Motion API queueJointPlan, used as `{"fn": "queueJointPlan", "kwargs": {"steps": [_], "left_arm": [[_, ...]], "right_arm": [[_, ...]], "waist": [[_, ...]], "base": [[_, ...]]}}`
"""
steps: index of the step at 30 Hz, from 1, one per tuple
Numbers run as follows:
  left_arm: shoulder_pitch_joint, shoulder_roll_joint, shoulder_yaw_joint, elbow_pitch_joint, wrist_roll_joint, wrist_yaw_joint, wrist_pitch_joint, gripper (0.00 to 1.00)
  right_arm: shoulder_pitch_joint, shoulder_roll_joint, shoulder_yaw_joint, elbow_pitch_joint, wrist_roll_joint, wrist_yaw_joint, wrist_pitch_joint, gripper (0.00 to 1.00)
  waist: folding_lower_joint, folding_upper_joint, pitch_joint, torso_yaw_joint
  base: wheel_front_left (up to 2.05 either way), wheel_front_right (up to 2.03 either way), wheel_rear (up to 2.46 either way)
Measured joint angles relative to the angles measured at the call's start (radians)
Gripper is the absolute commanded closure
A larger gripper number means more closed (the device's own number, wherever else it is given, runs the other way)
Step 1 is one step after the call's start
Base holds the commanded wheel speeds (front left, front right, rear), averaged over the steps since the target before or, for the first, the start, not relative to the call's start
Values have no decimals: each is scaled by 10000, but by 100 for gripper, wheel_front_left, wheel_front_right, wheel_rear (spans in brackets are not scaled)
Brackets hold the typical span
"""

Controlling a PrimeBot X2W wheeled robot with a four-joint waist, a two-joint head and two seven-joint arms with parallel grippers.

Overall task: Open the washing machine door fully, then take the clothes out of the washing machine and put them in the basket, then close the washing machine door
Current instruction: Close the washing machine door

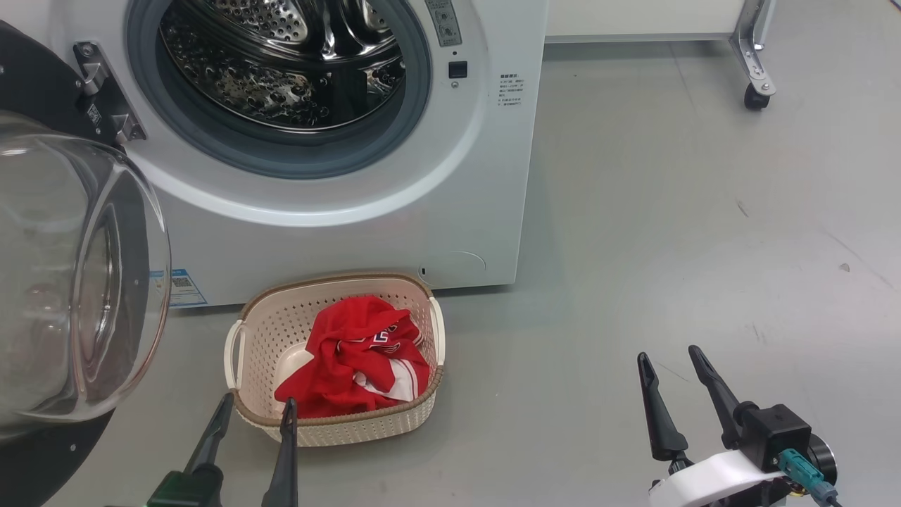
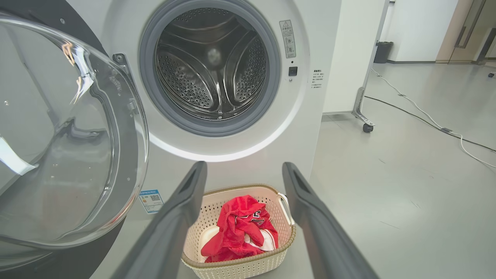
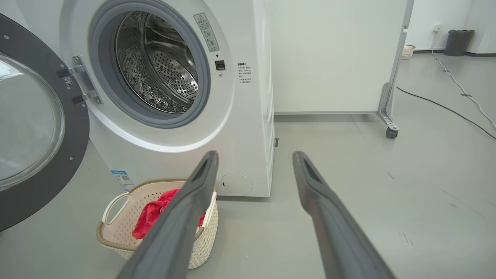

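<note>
- The left gripper (image 1: 257,401) is seen with its two long, dark, tapered fingers parted and nothing held between them. Its tips are placed at the near rim of the basket, just short of the clothes.
- The right gripper (image 1: 669,354) is likewise spread and empty, held over the bare grey floor (image 1: 669,211), well to the right of the basket.
- The basket (image 1: 366,429) is a cream perforated plastic rectangle with a brown woven-look rim and white side handles. It is set on the floor just before the washing machine's front.
- Crumpled red clothes (image 1: 352,359) with white stripes are heaped inside the basket.
- The washing machine door (image 1: 77,282), a clear bulging glass bowl in a glossy black rim, is hinged at the left and stands wide open.
- The washing machine (image 1: 479,176) is a smooth white box. Its round opening is ringed in grey rubber around a shiny perforated steel drum (image 1: 281,70).
</note>
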Motion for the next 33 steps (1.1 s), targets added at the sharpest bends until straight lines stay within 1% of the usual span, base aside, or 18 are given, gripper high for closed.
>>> {"fn": "queueJointPlan", "kwargs": {"steps": [18,19,26,33], "left_arm": [[3,10,-10,-10,0,2,2,0],[3,10,-84,36,0,2,52,0],[2,10,-6,88,-10,4,123,0],[-3,6,242,190,-69,63,117,0]], "right_arm": [[4,-8,-38,-13,0,-2,0,0],[41,-27,-117,-15,0,-75,0,0],[84,-86,-159,-61,0,-77,0,0],[154,-190,-174,-125,0,-75,0,0]], "waist": [[0,0,-66,24],[0,0,-87,88],[0,0,-131,460],[1,0,-146,1060]], "base": [[-2,2,0],[0,0,0],[0,0,0],[0,0,0]]}}
